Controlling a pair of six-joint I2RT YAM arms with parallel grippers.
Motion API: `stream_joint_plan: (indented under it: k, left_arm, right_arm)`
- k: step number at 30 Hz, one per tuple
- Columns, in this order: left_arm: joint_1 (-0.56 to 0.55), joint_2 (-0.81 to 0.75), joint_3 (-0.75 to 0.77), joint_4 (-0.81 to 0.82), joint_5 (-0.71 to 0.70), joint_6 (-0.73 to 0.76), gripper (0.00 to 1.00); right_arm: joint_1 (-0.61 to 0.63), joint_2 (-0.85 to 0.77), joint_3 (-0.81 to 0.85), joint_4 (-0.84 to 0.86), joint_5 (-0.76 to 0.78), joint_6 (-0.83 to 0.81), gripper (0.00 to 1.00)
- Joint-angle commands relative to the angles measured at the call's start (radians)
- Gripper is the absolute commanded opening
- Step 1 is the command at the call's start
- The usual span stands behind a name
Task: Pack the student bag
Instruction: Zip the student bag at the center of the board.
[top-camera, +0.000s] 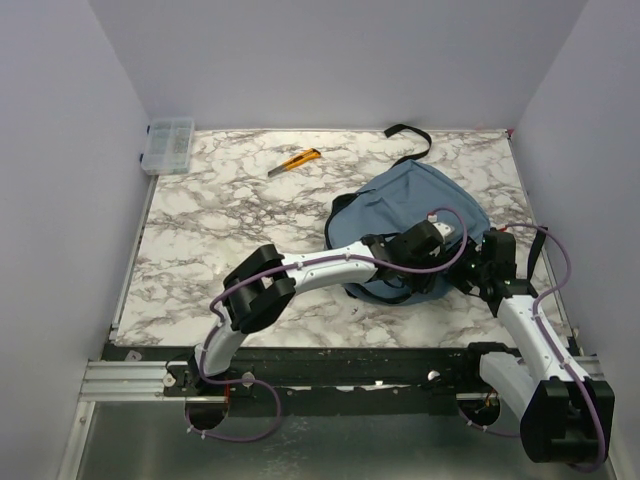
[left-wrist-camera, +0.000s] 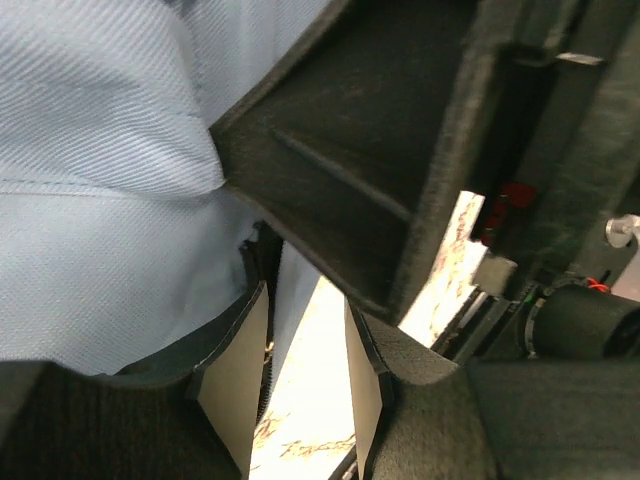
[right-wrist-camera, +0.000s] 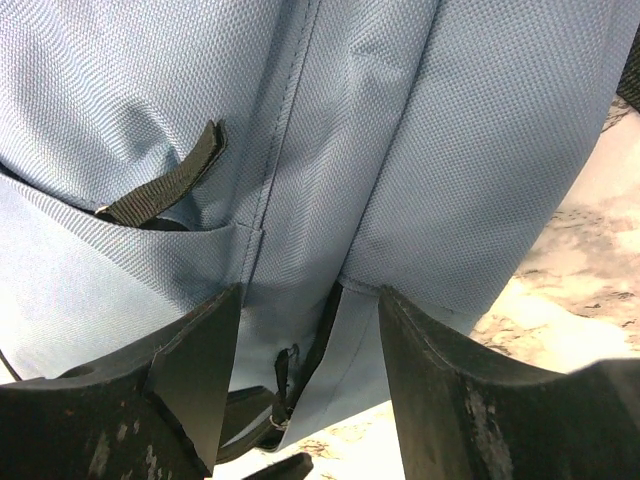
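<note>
The student bag (top-camera: 410, 215) lies between both hands: right hand (right-wrist-camera: 305, 400) partly open around its edge, left hand (left-wrist-camera: 300, 400) partly open beside it.

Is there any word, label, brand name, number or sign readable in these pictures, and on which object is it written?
None can be read in any view.
student bag: plain blue fabric, no visible logo or tag text.
utility knife: too small to show any print.
plastic organizer box: too small to tell if it bears a label.
Left gripper and right gripper: no markings visible.
</note>
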Motion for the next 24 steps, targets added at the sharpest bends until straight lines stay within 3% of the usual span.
stream_joint_plan:
  k: [1, 12, 15, 18, 24]
  left_arm:
    - [-0.002, 0.020, 0.036, -0.051, -0.079, 0.026, 0.38]
    - [0.004, 0.099, 0.088, -0.058, -0.097, 0.055, 0.35]
    - [0.010, 0.102, 0.096, -0.061, -0.088, 0.062, 0.24]
    - [0.013, 0.063, 0.077, -0.053, -0.056, 0.064, 0.00]
    - [0.015, -0.113, -0.072, 0.058, 0.005, 0.075, 0.00]
  right_arm:
    - [-0.002, -0.007, -0.001, 0.020, -0.048, -0.014, 0.61]
    - [-0.001, -0.013, -0.014, 0.040, -0.113, 0.005, 0.60]
    - [-0.002, -0.017, -0.006, -0.003, -0.064, 0.005, 0.59]
    - [-0.001, -0.001, 0.018, -0.062, -0.017, -0.005, 0.57]
    - [0.000, 0.032, 0.047, -0.113, -0.027, -0.011, 0.53]
